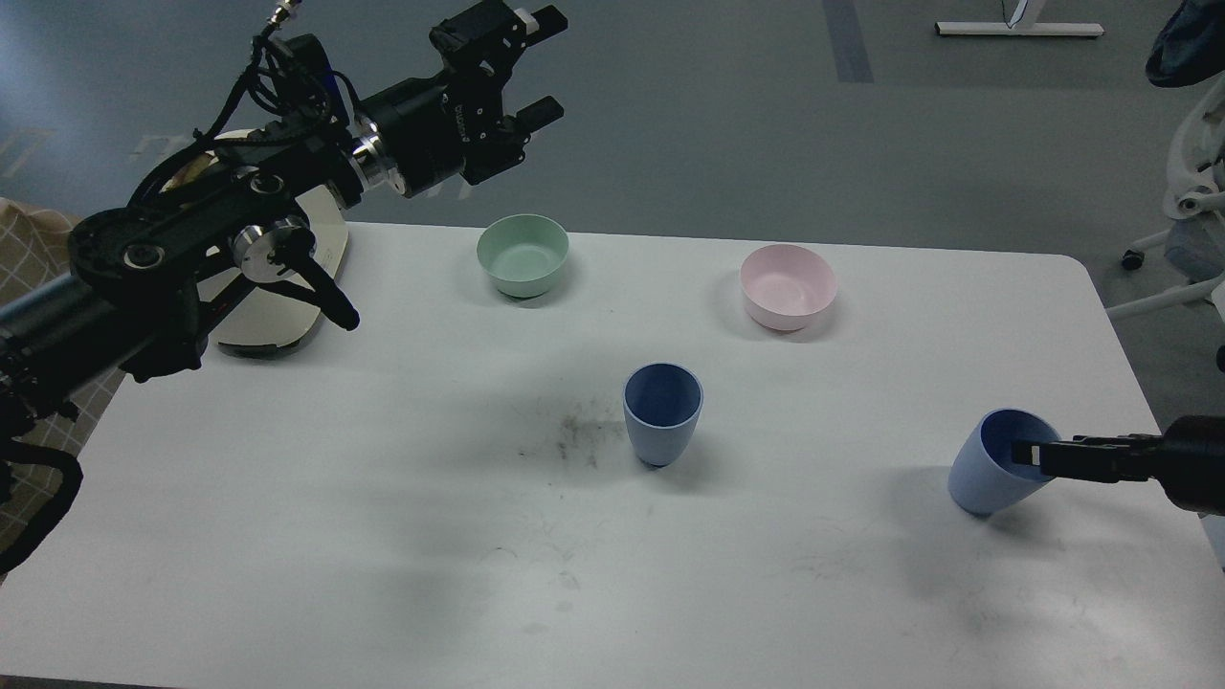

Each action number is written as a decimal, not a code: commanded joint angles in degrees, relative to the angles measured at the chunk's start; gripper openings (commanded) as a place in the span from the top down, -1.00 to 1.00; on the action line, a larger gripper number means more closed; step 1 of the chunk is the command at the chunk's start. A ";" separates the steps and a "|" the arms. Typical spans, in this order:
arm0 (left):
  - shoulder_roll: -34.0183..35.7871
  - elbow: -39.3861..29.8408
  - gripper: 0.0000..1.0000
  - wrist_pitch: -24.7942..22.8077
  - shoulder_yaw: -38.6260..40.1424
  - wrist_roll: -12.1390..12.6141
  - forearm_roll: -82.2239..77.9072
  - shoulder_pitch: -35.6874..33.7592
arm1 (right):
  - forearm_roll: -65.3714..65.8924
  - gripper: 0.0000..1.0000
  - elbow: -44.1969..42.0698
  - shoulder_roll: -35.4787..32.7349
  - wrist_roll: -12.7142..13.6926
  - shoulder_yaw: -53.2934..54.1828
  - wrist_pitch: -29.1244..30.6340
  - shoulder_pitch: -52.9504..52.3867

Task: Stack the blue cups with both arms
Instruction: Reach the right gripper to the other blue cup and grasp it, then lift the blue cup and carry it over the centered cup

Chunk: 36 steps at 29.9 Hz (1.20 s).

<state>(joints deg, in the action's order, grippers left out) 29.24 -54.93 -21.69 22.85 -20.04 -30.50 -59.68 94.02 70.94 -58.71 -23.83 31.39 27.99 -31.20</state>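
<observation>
The middle cup (pixel 662 411) stood upright, empty. The right claw (pixel 1029 455) pinched the tilted right cup (pixel 991 464) by its rim. The left claw (pixel 531 67) hung spread above the table's (pixel 383 536) far left. Both bowls (pixel 523 254) looked empty.

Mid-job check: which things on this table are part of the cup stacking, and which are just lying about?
Part of the job:
- upright blue cup, mid-table
- tilted blue cup, right gripper at its rim
- left gripper, open, raised, holding nothing

Lying about:
- green bowl
- pink bowl
- cream object under the left arm
</observation>
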 commanded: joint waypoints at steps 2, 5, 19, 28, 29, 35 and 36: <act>0.11 0.00 -0.95 0.07 0.00 -0.09 0.00 0.18 | 0.02 -0.42 -0.62 1.48 0.36 -0.01 0.01 0.00; 0.11 0.00 -0.95 0.07 0.00 -0.09 0.00 0.35 | 0.19 -0.33 -0.80 1.66 0.36 -0.10 0.01 0.09; 0.29 0.00 -0.95 0.33 0.09 -0.09 0.09 0.62 | 2.92 0.97 -0.80 1.75 1.68 -0.10 0.01 0.88; 0.12 0.00 -0.95 0.51 0.09 -0.09 0.09 0.79 | 2.31 1.00 0.16 1.49 1.77 0.60 0.01 -0.26; 0.11 0.00 -0.95 0.51 0.09 -0.09 0.09 0.79 | 2.30 1.00 0.69 1.31 1.68 0.86 0.01 -0.44; 0.12 -0.09 -0.95 0.33 0.09 -0.09 0.09 0.79 | 2.13 1.00 7.62 -2.81 1.68 3.24 0.01 -4.38; 0.20 -0.09 -0.95 0.33 0.00 -0.09 0.09 0.79 | 2.13 1.00 8.33 -3.34 1.59 3.24 0.01 -5.53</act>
<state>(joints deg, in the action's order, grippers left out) 29.36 -54.96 -21.19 22.94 -20.13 -30.41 -58.89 96.25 75.82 -59.59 -22.15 33.83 28.02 -33.68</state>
